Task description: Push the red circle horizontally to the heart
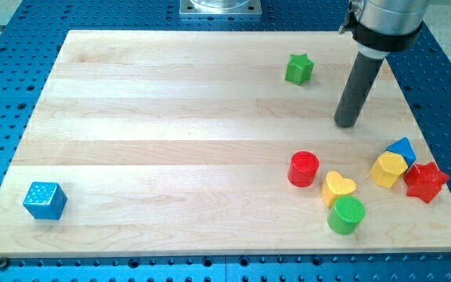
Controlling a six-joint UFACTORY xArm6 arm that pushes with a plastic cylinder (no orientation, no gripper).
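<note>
The red circle point(304, 168) is a short red cylinder on the wooden board, at the lower right. The yellow heart point(338, 187) lies just to its right and slightly lower, nearly touching it. A green circle point(346, 215) sits right below the heart. My tip point(346, 123) is the lower end of the dark rod; it stands above and to the right of the red circle, well apart from every block.
A yellow block point(387, 169), a blue block point(402, 149) behind it and a red star point(425, 182) cluster near the board's right edge. A green star point(298, 69) sits at the top right. A blue cube point(45, 200) sits at the lower left.
</note>
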